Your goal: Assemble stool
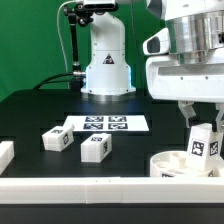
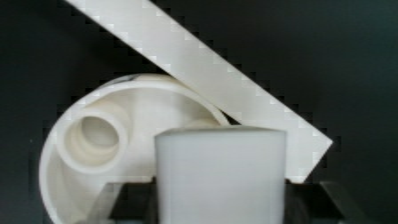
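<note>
The leg [image 1: 205,143] stands upright with its long axis vertical and a tag facing the exterior camera. Its lower end hangs over the seat [image 1: 165,161]; whether it touches the seat I cannot tell. The gripper [image 1: 203,124] points straight down from the arm, wrist vertical. Its jaws are part closed and clamp the leg's upper end from both sides. In the wrist view the leg [image 2: 219,172] fills the foreground between the dark pads [image 2: 128,203]. The seat [image 2: 80,135] lies beyond it with its round hollow off to one side of the leg.

The seat lies flat on the table [image 1: 35,115] at the exterior view's right, just beside the white wall [image 1: 100,186] along the front edge. A second leg [image 1: 55,140] and a third leg [image 1: 95,148] lie on their sides near each other toward the exterior view's left, well apart from the seat. Bare black table stretches between them and the seat. The marker board [image 1: 103,124] lies behind those two legs, in front of the arm's base [image 1: 107,70].
</note>
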